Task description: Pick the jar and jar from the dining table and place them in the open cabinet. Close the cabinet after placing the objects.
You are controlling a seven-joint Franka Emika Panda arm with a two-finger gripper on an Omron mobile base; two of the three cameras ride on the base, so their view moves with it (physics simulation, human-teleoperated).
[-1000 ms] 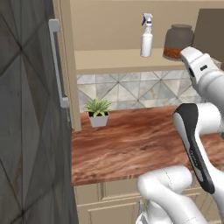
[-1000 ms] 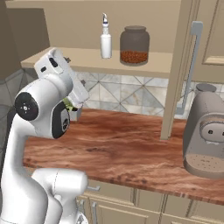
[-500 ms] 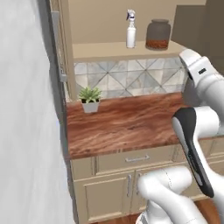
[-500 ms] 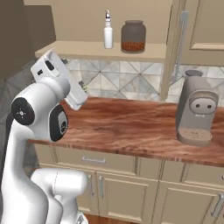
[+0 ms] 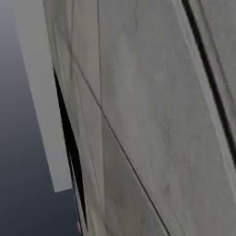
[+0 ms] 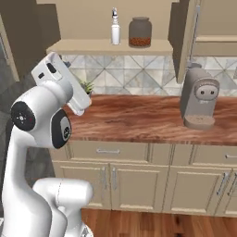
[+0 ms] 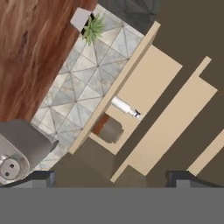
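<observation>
Base has backed away; squat glass jar (image 6: 140, 32) on beige shelf; gripper (image 7: 109, 178) wide open, empty.

White arm (image 6: 44, 120) bent, raised, fingers (image 7: 41, 177) wide apart, holding nothing

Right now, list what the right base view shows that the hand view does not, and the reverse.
The right base view alone shows the drawer fronts, the lower cabinet doors and the wooden floor. The hand view alone shows the higher shelves. Both show the jar beside the spray bottle, the coffee machine, the potted plant and the wood counter.
</observation>
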